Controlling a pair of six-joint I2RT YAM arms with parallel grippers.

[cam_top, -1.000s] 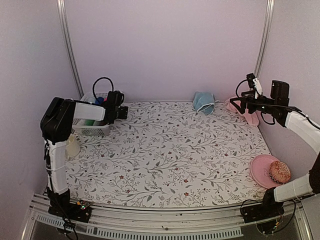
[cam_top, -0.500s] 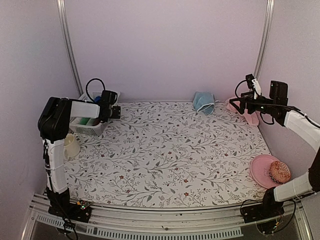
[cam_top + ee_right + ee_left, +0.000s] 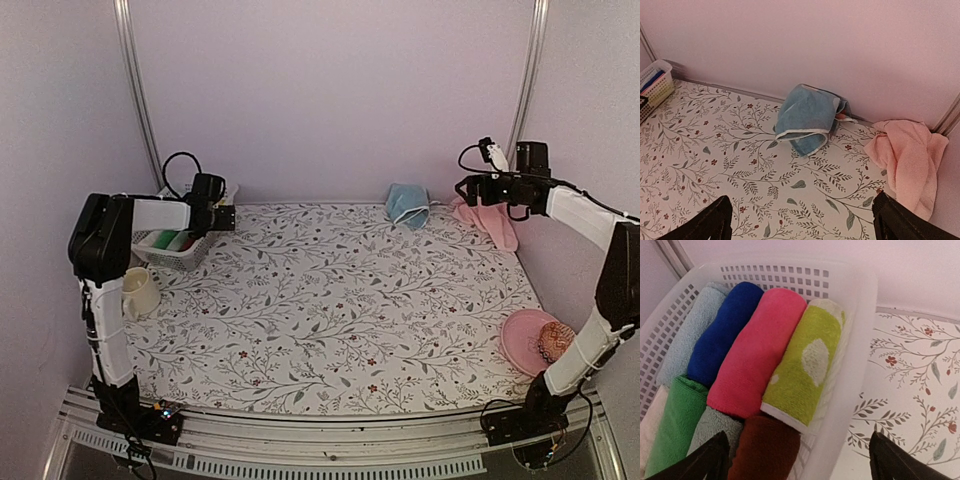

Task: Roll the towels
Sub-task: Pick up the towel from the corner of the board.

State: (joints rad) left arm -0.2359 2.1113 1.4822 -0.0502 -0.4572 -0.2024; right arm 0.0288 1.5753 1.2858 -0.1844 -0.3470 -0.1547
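Note:
The light blue towel (image 3: pixel 407 205) lies crumpled against the back wall, right of centre, and shows clearly in the right wrist view (image 3: pixel 807 120). The pale pink towel (image 3: pixel 490 222) is bunched in the back right corner (image 3: pixel 907 162). My right gripper (image 3: pixel 470 189) hovers open just above and left of the pink towel, with nothing between its fingers (image 3: pixel 802 225). My left gripper (image 3: pixel 226 218) is open at the right rim of the white basket (image 3: pixel 172 258), holding nothing (image 3: pixel 800 465).
The basket (image 3: pixel 860 340) at the back left holds several rolled cloths: blue, pink, lime green, green, dark red. A cream mug (image 3: pixel 140 292) stands in front of it. A pink plate (image 3: pixel 522 352) with a round patterned object sits at the right edge.
The left arm has swung back and left, and the basket has shifted left with it. The right gripper has moved down and back toward the corner over the pink towel.

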